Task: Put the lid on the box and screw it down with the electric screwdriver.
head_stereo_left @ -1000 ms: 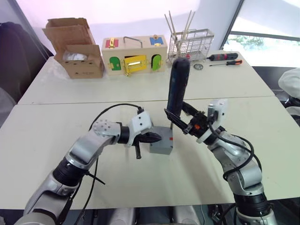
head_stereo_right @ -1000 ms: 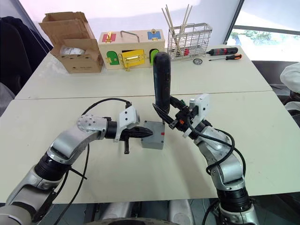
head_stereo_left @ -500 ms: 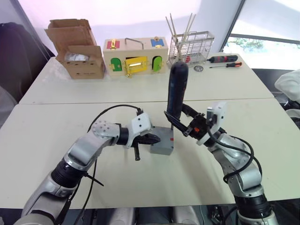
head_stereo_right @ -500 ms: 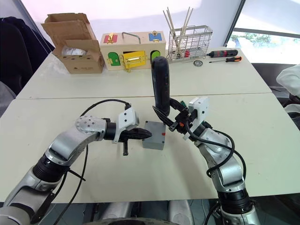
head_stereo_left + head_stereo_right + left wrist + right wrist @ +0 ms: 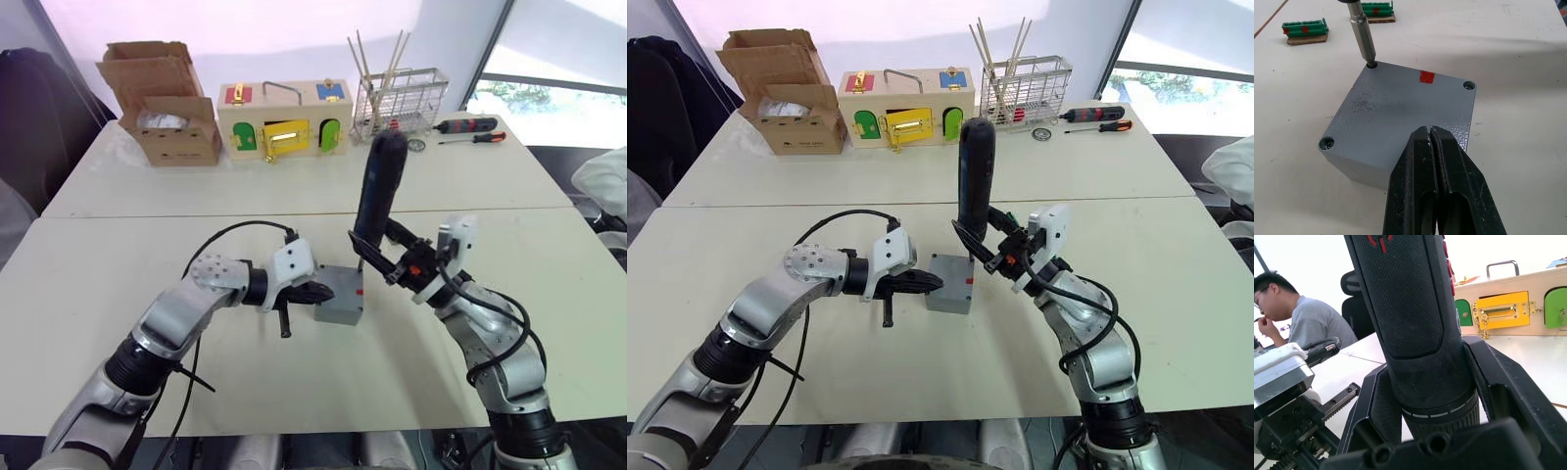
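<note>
The grey box (image 5: 336,313) stands mid-table with the lid (image 5: 1400,107) lying flat on top, a red mark near one edge. My left gripper (image 5: 1431,133) is shut and empty, its tips pressing on the lid's near edge. My right gripper (image 5: 389,262) is shut on the electric screwdriver (image 5: 377,191), a thick black tool held nearly upright and leaning slightly right. Its metal bit (image 5: 1364,36) sits in one corner screw hole of the lid. Screws show in two other corners.
On the far table stand a cardboard box (image 5: 162,103), a wooden box with coloured doors (image 5: 284,113), a wire basket (image 5: 397,93) and manual screwdrivers (image 5: 470,125). Two green connector blocks (image 5: 1305,30) lie beyond the box. A person (image 5: 1288,308) sits off to the side.
The electric screwdriver's handle has tipped a little to the right while its bit stays at the lid's corner. The left gripper has held still on the lid.
</note>
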`<move>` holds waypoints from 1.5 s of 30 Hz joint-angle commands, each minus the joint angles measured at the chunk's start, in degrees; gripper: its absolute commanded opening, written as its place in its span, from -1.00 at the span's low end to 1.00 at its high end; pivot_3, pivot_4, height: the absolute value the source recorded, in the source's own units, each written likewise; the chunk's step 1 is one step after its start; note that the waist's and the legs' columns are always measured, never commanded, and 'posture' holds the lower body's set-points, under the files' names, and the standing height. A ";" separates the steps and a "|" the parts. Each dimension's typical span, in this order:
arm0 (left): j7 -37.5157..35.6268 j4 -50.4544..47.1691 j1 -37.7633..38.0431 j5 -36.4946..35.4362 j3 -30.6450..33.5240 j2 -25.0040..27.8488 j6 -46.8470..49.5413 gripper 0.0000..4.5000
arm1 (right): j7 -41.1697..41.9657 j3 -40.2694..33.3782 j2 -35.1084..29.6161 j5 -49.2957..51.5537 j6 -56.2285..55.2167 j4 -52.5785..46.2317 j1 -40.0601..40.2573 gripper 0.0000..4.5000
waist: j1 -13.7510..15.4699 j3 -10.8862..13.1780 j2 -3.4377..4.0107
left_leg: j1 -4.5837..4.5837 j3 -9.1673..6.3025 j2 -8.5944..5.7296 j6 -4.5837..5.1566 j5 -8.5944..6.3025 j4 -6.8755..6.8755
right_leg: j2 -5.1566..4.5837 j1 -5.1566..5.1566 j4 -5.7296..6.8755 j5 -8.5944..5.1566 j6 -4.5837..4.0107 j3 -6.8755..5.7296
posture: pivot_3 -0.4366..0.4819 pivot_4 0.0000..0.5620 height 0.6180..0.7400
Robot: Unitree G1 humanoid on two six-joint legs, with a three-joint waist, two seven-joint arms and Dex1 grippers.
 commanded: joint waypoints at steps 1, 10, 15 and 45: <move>-0.15 -0.12 0.85 1.03 -1.37 0.60 0.65 -1.00 | 0.04 2.03 -0.05 -0.52 4.62 5.06 4.25 -0.23 | 0.00 -0.02 0.01 | 0.00 0.00 0.00 0.00 0.00 0.00 | 0.00 0.00 0.00 0.00 0.00 0.00 | -0.05 -0.47 0.84; -0.48 0.15 0.96 1.27 -1.32 0.67 0.41 -1.00 | 0.12 2.46 -0.54 -0.97 4.44 4.83 4.27 -0.23 | 0.00 -0.14 0.06 | 0.02 0.00 0.00 0.00 0.00 -0.05 | 0.00 0.00 -0.06 0.00 0.00 0.00 | -0.05 -0.47 0.84; -0.51 0.21 1.09 1.25 -1.25 0.60 0.36 -1.00 | 0.17 2.20 -1.15 -1.24 4.61 4.33 3.33 -0.23 | 0.00 -0.15 0.06 | 0.02 0.00 0.00 0.00 0.00 -0.07 | 0.00 0.00 -0.07 0.00 0.00 0.00 | -0.05 -0.47 0.84; 7.33 -3.94 -6.83 -16.53 15.11 -6.52 9.19 -1.00 | -9.41 -19.51 -25.99 32.30 48.22 5.66 -34.34 -0.23 | 1.26 1.69 0.46 | -1.63 0.15 -0.12 -0.48 0.32 0.28 | -0.17 -1.68 0.47 0.07 -0.02 0.08 | -0.05 -0.47 0.84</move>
